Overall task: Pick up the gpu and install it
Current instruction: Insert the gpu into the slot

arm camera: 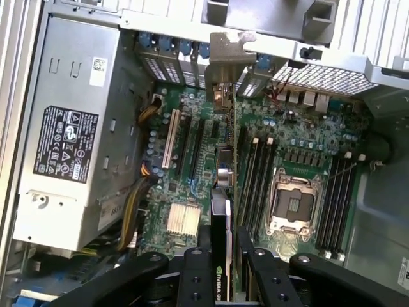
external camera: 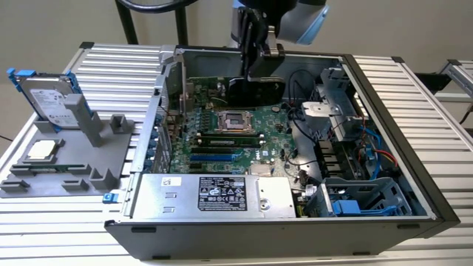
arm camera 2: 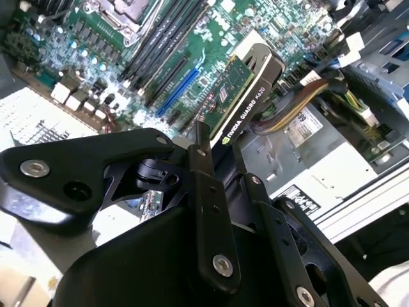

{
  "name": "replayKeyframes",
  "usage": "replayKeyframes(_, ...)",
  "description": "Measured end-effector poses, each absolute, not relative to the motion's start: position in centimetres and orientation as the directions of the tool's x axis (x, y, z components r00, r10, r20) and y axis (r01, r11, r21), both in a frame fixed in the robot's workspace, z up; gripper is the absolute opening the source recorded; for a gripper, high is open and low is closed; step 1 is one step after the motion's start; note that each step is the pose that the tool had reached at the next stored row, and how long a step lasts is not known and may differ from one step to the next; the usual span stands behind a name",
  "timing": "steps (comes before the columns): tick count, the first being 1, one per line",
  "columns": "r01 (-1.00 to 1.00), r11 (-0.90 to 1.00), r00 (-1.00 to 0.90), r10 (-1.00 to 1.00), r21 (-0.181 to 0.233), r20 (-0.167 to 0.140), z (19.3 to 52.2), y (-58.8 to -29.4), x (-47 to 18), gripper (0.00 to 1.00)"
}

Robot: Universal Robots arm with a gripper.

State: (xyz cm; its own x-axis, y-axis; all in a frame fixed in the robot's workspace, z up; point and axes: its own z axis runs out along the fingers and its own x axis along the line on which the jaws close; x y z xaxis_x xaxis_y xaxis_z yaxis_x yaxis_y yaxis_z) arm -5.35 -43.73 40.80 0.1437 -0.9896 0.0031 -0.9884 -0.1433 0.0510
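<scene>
Gripping the gpu (arm camera: 223, 211) edge-on, the gripper (arm camera: 223, 256) has its jaws clenched on the card above the motherboard (arm camera: 192, 160) inside the open computer case (external camera: 384, 83), at upper centre of the exterior view.

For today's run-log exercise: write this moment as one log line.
gripper: shut on gpu | gpu: held above motherboard, inside open case | installed: not yet

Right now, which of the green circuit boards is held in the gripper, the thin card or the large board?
The thin green card with a black cooler, the gpu; the gripper holds it edge-on above the large green motherboard in the case.
</scene>
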Motion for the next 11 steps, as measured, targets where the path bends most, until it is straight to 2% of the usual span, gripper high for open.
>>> replayKeyframes(11,-0.999,0.017,-0.016,-1.0,0.047,0.003,39.93,-43.73,-5.34,0.0)
